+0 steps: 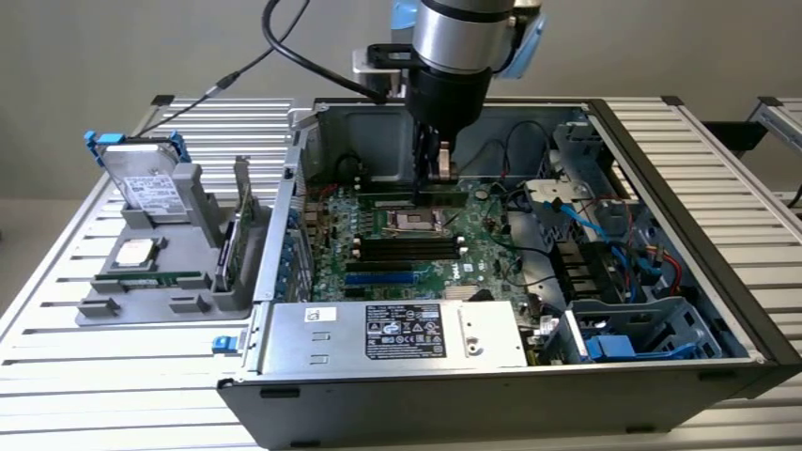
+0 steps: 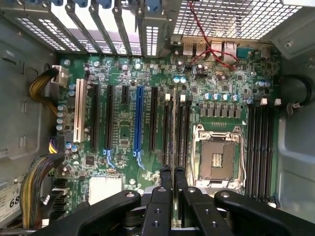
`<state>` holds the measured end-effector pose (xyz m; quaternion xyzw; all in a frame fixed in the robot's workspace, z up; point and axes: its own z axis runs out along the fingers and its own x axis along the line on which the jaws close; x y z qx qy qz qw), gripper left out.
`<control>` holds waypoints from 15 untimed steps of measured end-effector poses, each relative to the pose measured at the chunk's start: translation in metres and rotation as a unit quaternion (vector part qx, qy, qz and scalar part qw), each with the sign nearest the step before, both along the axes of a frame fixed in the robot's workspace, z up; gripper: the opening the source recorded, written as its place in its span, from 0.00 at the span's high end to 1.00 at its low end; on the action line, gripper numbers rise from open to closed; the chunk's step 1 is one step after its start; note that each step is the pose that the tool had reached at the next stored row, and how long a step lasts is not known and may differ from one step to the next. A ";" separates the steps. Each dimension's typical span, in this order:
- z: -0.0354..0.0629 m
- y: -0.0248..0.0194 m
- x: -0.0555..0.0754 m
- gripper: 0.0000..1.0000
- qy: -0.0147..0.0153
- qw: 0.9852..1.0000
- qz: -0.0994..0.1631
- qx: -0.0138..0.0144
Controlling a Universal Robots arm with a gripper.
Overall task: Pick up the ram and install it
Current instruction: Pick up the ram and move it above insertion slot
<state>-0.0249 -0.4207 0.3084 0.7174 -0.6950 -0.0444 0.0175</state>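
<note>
Resting on a ribbed metal table [image 1: 126, 376], the open computer case [image 1: 705, 235] surrounds fingers [image 2: 166, 178] pinching the ram [image 2: 173, 123] beside the processor socket [image 2: 219, 157].

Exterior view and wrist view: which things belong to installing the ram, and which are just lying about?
Job in hand: the ram held in the tool; black memory slots; motherboard.
Lying about: hard drive; grey holder; power supply; blue slot.
</note>
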 end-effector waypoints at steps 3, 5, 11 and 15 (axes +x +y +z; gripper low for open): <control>-0.0035 0.0027 0.001 0.87 0.000 1.000 -0.001 -0.004; -0.0061 0.0041 0.001 0.87 0.000 1.000 -0.002 -0.005; -0.0105 0.0067 0.001 0.87 0.000 1.000 -0.007 -0.010; -0.0111 0.0098 0.002 0.87 0.000 1.000 -0.010 -0.011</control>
